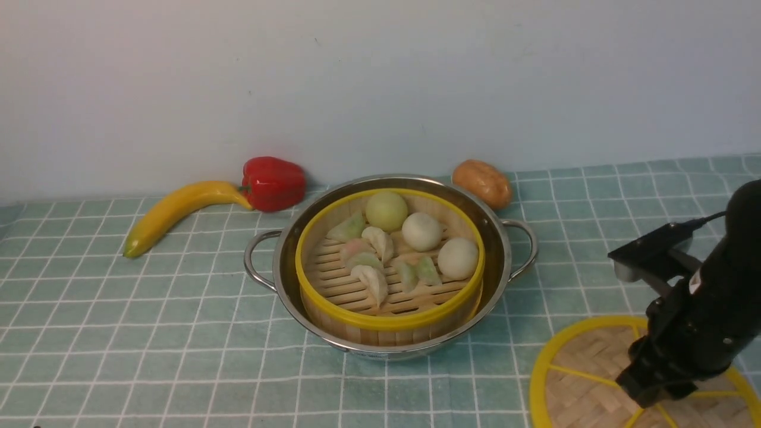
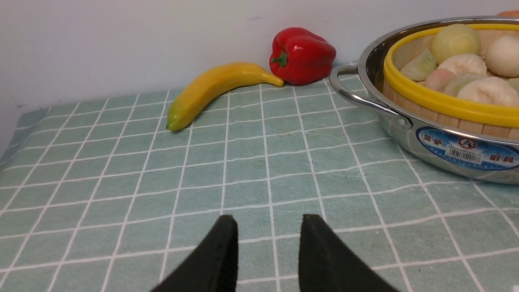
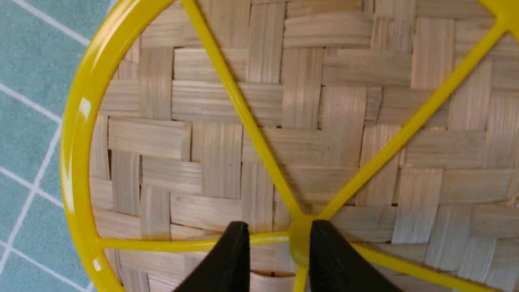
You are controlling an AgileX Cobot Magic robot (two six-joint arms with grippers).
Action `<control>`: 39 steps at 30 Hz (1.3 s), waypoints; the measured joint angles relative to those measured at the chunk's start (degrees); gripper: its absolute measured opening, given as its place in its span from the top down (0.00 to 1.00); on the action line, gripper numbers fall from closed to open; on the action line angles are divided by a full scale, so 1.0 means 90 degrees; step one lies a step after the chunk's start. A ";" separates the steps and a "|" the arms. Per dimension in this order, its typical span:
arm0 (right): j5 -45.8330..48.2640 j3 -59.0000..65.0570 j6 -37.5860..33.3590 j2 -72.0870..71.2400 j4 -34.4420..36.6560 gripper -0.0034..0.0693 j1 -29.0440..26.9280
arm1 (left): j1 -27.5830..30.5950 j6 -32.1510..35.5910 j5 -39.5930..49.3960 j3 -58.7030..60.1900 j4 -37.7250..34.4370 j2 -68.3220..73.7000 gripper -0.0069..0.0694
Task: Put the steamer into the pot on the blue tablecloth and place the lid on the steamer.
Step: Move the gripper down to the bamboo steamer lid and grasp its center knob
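The steamer (image 1: 389,322), a yellow-rimmed bamboo basket holding pale buns and dumplings, sits inside the shiny pot (image 1: 503,249) on the blue tablecloth (image 1: 148,333). The lid (image 1: 579,371) lies flat on the cloth at the front right. My right gripper (image 1: 645,393) is just above the lid. In the right wrist view it (image 3: 279,227) is open, with the lid's yellow hub (image 3: 299,237) between its fingertips, close to one of them. My left gripper (image 2: 265,221) is open and empty over bare cloth, to the left of the pot (image 2: 405,134). It is out of the front view.
A banana (image 1: 178,209) and a red pepper (image 1: 273,181) lie to the left of the pot, and a brown potato (image 1: 483,182) at its back right. The lid runs off the front view's lower right edge.
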 joint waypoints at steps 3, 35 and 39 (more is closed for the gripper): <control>-0.0113 -0.0022 0.0031 0.0059 -0.0142 0.62 0.0000 | 0.0000 0.0000 0.0000 0.0000 0.0000 0.0000 0.63; 0.0033 -0.0164 0.1067 -0.1000 -0.0591 0.76 0.0000 | 0.0000 0.0000 0.0000 0.0000 0.0000 0.0000 0.59; 0.0401 -0.0743 0.1173 -0.1814 -0.0602 0.76 0.0000 | 0.0000 0.0000 0.0000 0.0000 0.0000 0.0000 0.59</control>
